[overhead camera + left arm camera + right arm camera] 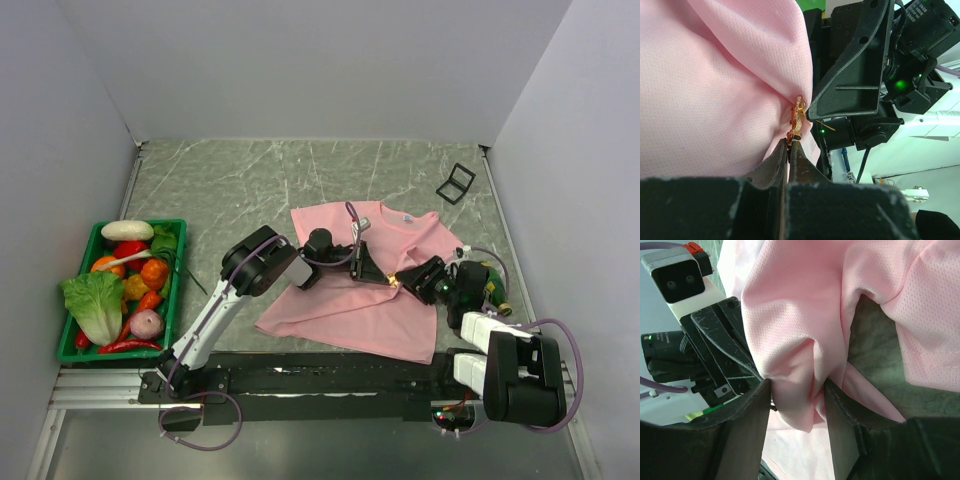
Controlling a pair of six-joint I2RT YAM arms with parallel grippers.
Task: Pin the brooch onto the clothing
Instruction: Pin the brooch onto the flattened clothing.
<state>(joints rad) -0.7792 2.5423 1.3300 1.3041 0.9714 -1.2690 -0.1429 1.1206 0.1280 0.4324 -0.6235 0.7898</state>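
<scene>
**Item 1: the brooch** (797,119). It is nipped at its lower end by the tips of the left gripper (791,146), whose jaws are pressed together on it. The rest of it projects just beyond the tips and is laid against a fold of the clothing (715,90).

**Item 2: the clothing.** A raised fold is bunched between the jaws of the right gripper (796,386), which are part open around the cloth. The remainder is spread on the table (250,180), beneath and beyond both pairs of jaws.

**Status.** The brooch is held and set against the offered fold, so pickup and approach are judged done. Whether the pin is already through the cloth cannot be told. The pin remains to be passed through and fastened, and both grips to be released.
</scene>
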